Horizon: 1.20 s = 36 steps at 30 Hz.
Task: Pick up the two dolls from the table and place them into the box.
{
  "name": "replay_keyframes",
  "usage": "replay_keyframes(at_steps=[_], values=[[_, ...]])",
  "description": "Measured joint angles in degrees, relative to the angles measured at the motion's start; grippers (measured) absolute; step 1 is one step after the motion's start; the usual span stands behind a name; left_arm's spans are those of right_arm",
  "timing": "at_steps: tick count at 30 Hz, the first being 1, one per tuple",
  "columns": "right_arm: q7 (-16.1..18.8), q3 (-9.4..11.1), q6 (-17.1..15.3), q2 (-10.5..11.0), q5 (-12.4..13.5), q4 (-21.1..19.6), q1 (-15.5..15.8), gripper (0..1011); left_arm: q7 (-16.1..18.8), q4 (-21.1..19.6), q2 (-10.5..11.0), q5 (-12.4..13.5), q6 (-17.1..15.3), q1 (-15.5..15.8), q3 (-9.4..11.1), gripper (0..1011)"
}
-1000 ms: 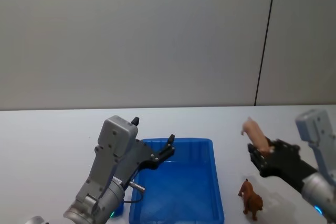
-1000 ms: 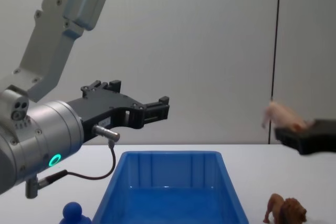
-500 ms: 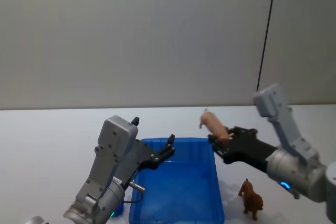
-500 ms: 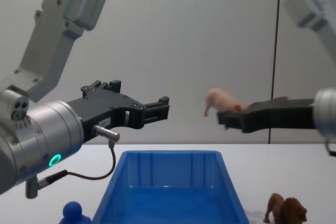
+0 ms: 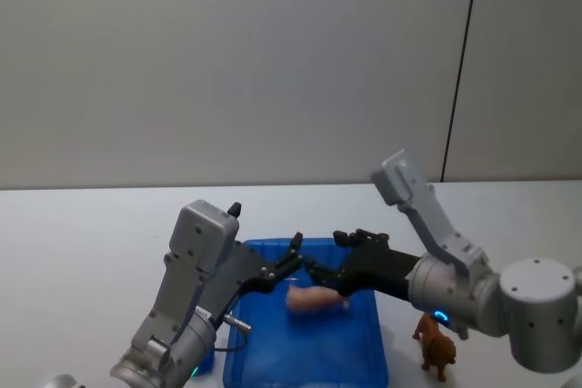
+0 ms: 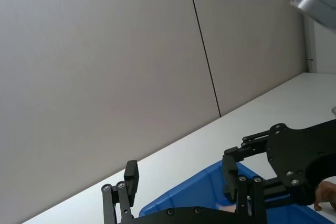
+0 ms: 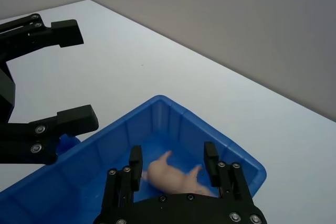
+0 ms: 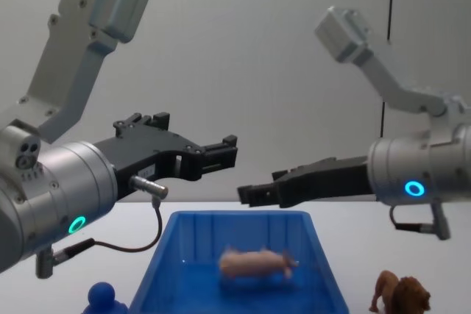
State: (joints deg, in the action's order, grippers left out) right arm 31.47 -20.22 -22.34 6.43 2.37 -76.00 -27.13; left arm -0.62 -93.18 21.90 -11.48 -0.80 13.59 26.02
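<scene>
The pale pink pig doll (image 5: 314, 298) lies on its side inside the blue box (image 5: 273, 245), blurred and free of any finger; it also shows in the chest view (image 8: 257, 262) and right wrist view (image 7: 170, 176). My right gripper (image 5: 325, 253) hangs open just above it, over the box's far half (image 8: 254, 193). The brown lion doll (image 5: 436, 344) stands on the white table (image 5: 91, 233) right of the box (image 8: 401, 295). My left gripper (image 5: 293, 256) is open and holds nothing, raised over the box's left rim (image 8: 224, 152).
A small blue knob-shaped object (image 8: 101, 298) sits on the table left of the box (image 8: 235, 215). A grey wall rises behind the table's far edge. The two grippers' fingertips are close together above the box.
My right gripper swung left from beside the lion to above the box with the pig, then opened. The pig dropped from its fingers into the box. The left arm stayed still.
</scene>
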Motion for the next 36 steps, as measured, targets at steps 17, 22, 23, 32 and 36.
replay_keyframes(at_steps=[17,22,23,32,36], values=[[-2.8,0.7,2.1,2.0,0.6,-2.2,2.4,1001,0.0,0.0,0.0,0.0,0.0,0.0,0.0,1001],[-5.0,1.5,2.6,3.6,2.1,-4.8,4.7,1001,0.0,0.0,0.0,0.0,0.0,0.0,0.0,1001],[-5.7,1.8,2.7,4.3,2.7,-5.9,5.7,1001,0.0,0.0,0.0,0.0,0.0,0.0,0.0,1001],[-9.3,3.5,2.5,7.8,6.1,-10.6,10.9,1001,0.0,0.0,0.0,0.0,0.0,0.0,0.0,1001],[-10.5,4.1,2.0,9.4,7.5,-12.5,13.3,1001,0.0,0.0,0.0,0.0,0.0,0.0,0.0,1001]])
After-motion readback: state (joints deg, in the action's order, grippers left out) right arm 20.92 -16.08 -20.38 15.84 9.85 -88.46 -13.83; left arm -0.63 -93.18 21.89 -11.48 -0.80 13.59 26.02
